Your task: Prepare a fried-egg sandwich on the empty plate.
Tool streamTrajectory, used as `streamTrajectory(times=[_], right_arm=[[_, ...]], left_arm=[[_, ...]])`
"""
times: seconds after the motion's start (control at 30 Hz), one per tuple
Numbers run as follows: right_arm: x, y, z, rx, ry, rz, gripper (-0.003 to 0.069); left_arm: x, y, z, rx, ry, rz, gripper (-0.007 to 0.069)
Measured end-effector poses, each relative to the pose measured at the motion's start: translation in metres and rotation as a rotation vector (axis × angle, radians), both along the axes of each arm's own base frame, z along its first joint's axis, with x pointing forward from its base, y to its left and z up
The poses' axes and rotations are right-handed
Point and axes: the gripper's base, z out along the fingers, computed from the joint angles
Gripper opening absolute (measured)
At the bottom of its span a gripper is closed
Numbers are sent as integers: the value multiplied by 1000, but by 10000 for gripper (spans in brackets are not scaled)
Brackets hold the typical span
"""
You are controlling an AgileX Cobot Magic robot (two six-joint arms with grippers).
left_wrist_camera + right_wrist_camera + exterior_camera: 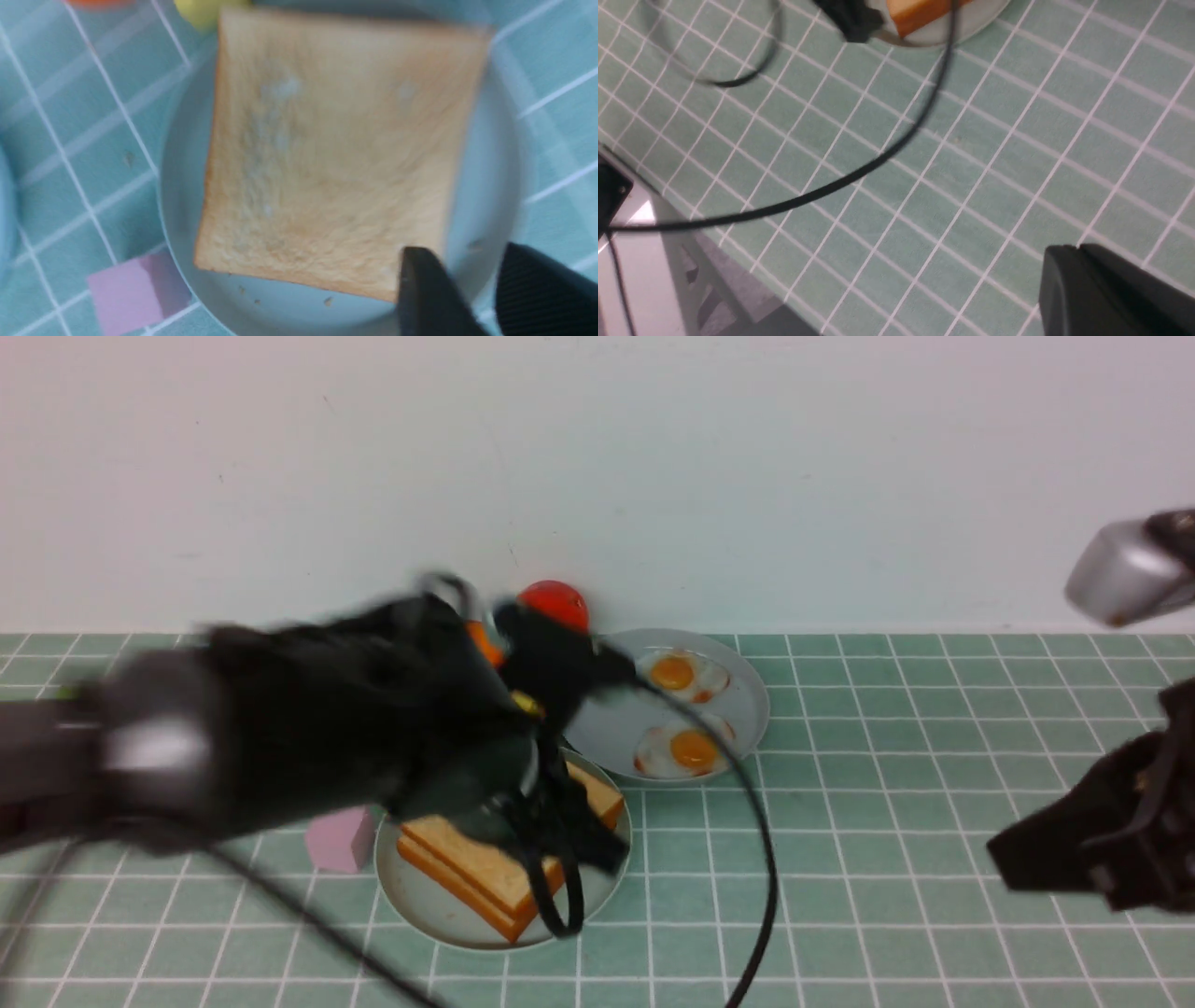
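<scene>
Two stacked golden-brown toast slices (476, 873) lie on a grey plate (420, 905). In the left wrist view the top slice (327, 163) fills that plate (488, 186). My left gripper (569, 840) hovers low over the stack's right corner, open and empty (462, 252): one finger is over the toast corner, the other over the plate rim. Two fried eggs (686, 677) lie on a pale blue plate (607, 728) behind. My right gripper (1013, 859) is shut and empty, off to the right above the mat (1078, 249). The mint-green plate is hidden.
A pink cube (341, 840) sits just left of the toast plate and shows in the left wrist view (126, 294). A red tomato (554, 602) stands by the back wall. The left arm's black cable (761, 859) loops over the green tiled mat.
</scene>
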Motion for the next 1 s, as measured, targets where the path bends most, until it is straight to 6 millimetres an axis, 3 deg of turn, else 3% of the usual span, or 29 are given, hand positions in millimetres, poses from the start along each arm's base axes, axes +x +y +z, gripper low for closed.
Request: streamTrajectory(times=[0.07, 0.13, 0.27, 0.37, 0.53, 0.7, 0.8, 1.0], right_arm=[[-3, -3, 16, 1, -50, -7, 43], [-8, -6, 30, 1, -91, -23, 43], [-25, -20, 40, -24, -152, -86, 43], [-45, -33, 38, -39, -188, -149, 35], [-92, -62, 18, -40, -257, -290, 0], [-126, -82, -7, 24, -330, -415, 0], [-139, -88, -20, 117, -389, -467, 0], [-129, -85, -38, 239, -486, -517, 1]], left_arm=[[-23, 12, 42, -119, -82, -4, 46], [-47, 26, 72, -228, -160, -23, -14], [-101, 71, 98, -449, -293, -53, -14], [-137, 105, 91, -573, -364, -72, -14], [-194, 156, 49, -764, -531, -156, -14], [-217, 178, 16, -853, -625, -190, -14], [-225, 187, 6, -868, -660, -182, -14], [-225, 193, -2, -825, -632, -139, -14]])
